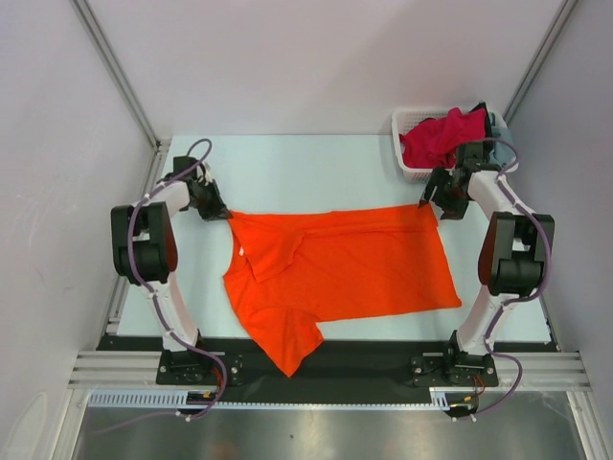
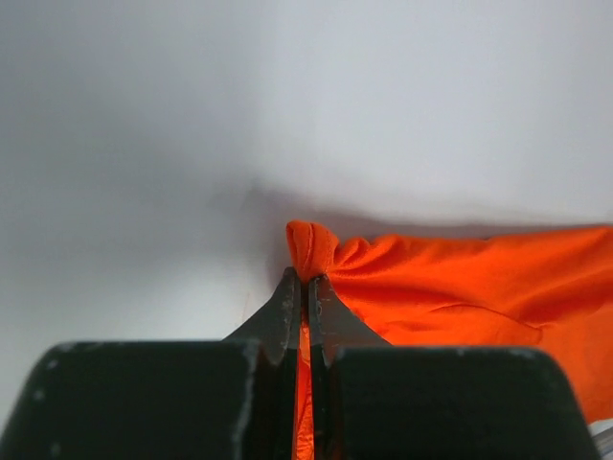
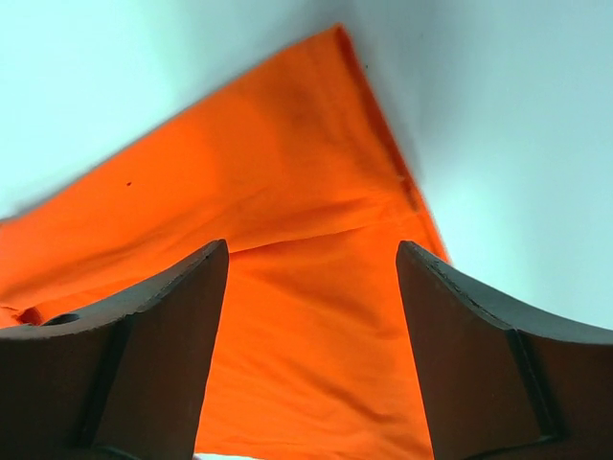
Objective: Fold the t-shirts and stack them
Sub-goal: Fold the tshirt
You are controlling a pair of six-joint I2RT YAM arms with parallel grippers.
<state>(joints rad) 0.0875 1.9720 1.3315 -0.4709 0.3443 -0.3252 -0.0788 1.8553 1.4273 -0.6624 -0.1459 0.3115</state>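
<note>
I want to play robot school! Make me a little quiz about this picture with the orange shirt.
1. Pick one: what is the left gripper pinching?
A) a corner of the orange t-shirt
B) a towel
C) nothing

2. True or false: the right gripper is shut tight on the orange t-shirt.

3. Fill the gap: the crimson-pink shirt lies in the white ____ at the far right of the table.

Key
1. A. Its jaws are closed on a bunched corner of the cloth.
2. False. Its fingers stand wide apart over the cloth.
3. basket
</note>
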